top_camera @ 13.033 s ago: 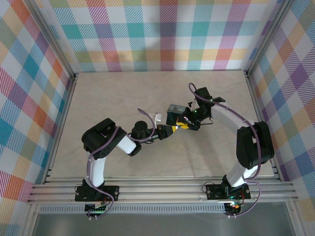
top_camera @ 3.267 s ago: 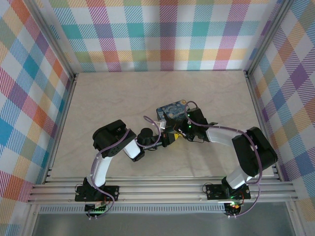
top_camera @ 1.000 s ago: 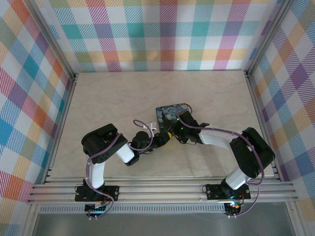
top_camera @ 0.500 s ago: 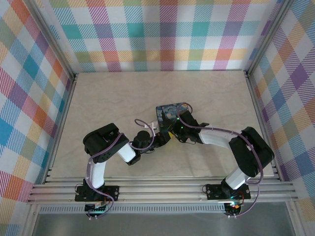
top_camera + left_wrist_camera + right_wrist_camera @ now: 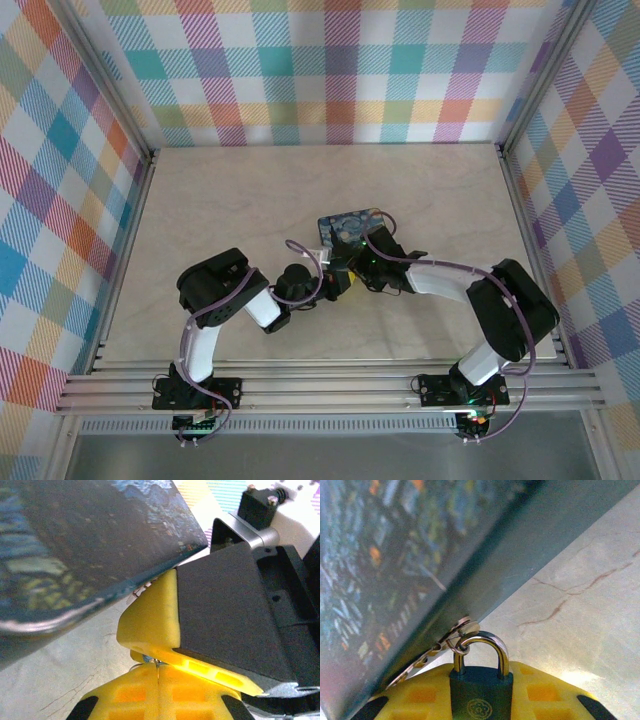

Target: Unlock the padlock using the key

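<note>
Left gripper [image 5: 157, 667] nearer, just beside padlock [image 5: 481, 694]

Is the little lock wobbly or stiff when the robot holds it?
Likely stiff: the padlock looks like solid metal, pinched in the right gripper. Probably heavy for its size. Its smooth shackle may swing loosely on the thin ring of the box.

— Where does the box [image 5: 350, 226] sit?
— Middle of the top view, on the desk [image 5: 230, 200]. The left claw [image 5: 338, 281] and right claw [image 5: 354, 266] meet just below it.
— The padlock [image 5: 481, 700]?
— Bottom centre of the right wrist view, between the right claw's fingers [image 5: 420, 696], its shackle through a ring [image 5: 454, 645] at the box's edge.
</note>
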